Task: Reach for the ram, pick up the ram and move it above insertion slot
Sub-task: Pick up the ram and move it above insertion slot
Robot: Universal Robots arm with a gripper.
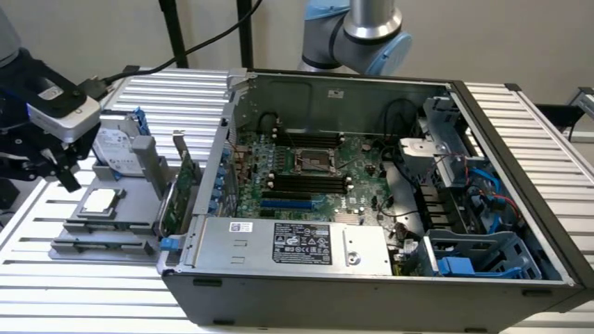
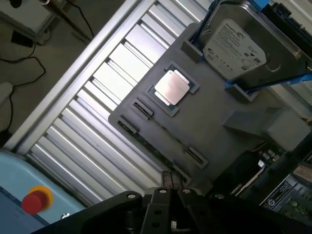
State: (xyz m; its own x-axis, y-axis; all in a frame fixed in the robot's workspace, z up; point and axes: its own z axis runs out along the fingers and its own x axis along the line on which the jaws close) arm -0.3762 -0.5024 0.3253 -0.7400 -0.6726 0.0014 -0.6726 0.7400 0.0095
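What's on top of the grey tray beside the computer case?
A hard drive, a silver processor in its pocket, and the ram lying in a long slot. The tray surface under the drive is hidden.

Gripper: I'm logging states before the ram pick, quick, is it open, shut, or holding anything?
Gripper: shut, fingertips together, holding nothing.

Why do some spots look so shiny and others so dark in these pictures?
Wrist view: glare whitens the ribbed table and the silver chip; exterior view: the computer case walls shade its circuit board, while the table gleams.
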